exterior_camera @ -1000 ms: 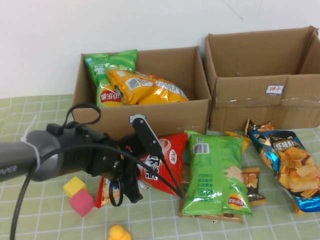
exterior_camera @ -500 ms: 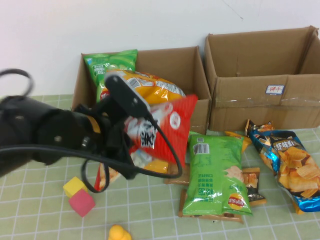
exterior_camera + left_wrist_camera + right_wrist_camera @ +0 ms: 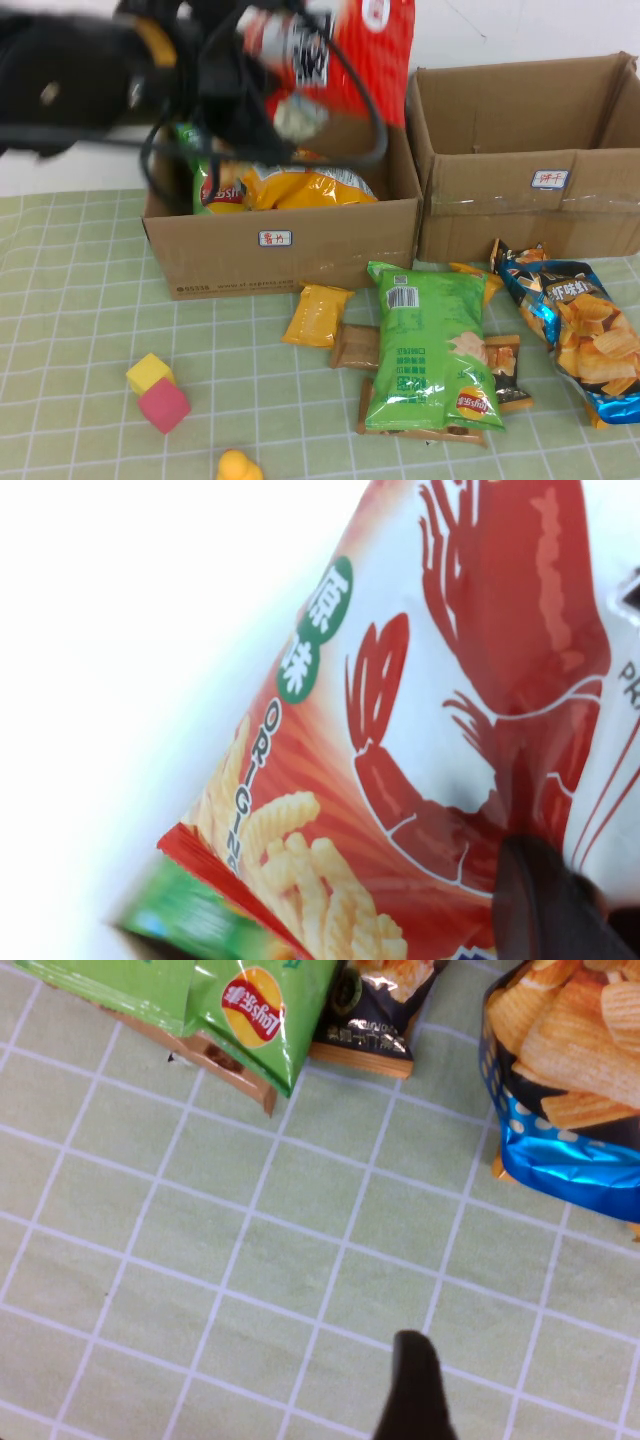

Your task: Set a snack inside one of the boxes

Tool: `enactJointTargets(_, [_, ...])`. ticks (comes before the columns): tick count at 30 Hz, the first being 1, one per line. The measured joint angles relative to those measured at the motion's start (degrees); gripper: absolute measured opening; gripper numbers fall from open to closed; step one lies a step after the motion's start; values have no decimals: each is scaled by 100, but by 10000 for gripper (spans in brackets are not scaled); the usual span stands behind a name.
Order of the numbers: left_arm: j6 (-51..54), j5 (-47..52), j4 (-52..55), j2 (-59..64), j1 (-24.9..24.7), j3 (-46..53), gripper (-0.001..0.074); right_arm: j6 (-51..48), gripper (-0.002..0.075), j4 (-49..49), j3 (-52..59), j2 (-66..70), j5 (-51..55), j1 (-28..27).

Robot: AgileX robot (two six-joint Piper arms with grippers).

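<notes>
My left gripper (image 3: 268,92) is shut on the red shrimp-stick bag (image 3: 345,50) and holds it high above the left cardboard box (image 3: 300,245), over its back part. That box has a plain front with a small white label and holds a green bag and a yellow bag (image 3: 300,180). In the left wrist view the red prawn print of the bag (image 3: 460,680) fills the right part of the frame, with a dark fingertip (image 3: 545,900) pressed on it. My right gripper (image 3: 412,1390) hangs well above the green checked cloth, near the blue chip bag (image 3: 570,1070); it is out of the high view.
A second, taped carton (image 3: 530,170) stands at the right. In front of the boxes lie a green Lay's bag (image 3: 425,345), a blue chip bag (image 3: 575,335), a small yellow packet (image 3: 315,315) and brown packets. Yellow and pink cubes (image 3: 158,392) and a yellow toy (image 3: 238,466) lie front left.
My left arm has lifted the red bag from the cloth in front of the left box up and back, to above that box. A small yellow packet now shows where the bag lay.
</notes>
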Motion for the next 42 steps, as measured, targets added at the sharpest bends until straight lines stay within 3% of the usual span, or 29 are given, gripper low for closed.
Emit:
enactJointTargets(9, [-226,105,2233,1702,0,-1129,15,0,471,10,0,0,-12,0])
enactJointTargets(12, [-960,-179,3294,2245,0,-1140,25,0,471,10,0,0,-12,0])
enactJointTargets(14, [-1606,-320,3994,2525,0,-1156,76,0,471,10,0,0,-12,0])
enactJointTargets(19, [-3379,-322,5212,2823,0,-1244,377,0,471,10,51,0,-12,0])
enactJointTargets(22, [-4356,49,5669,2811,0,-1321,446,0,471,21,85,0,-12,0])
enactJointTargets(25, [-4832,596,5738,2658,0,-1434,388,0,471,20,85,0,-12,0])
enactJointTargets(30, [-4909,1048,5115,1966,0,-1448,124,0,439,42,85,0,-96,0])
enactJointTargets(32, [-4682,1031,4572,1557,0,-1471,52,0,398,53,85,-13,-122,0])
enactJointTargets(38, [-3148,1017,2041,416,0,-1480,4,-23,100,62,89,-221,-122,0])
enactJointTargets(42, [-1794,1355,534,-269,0,-1242,0,-324,18,217,89,-508,-98,0])
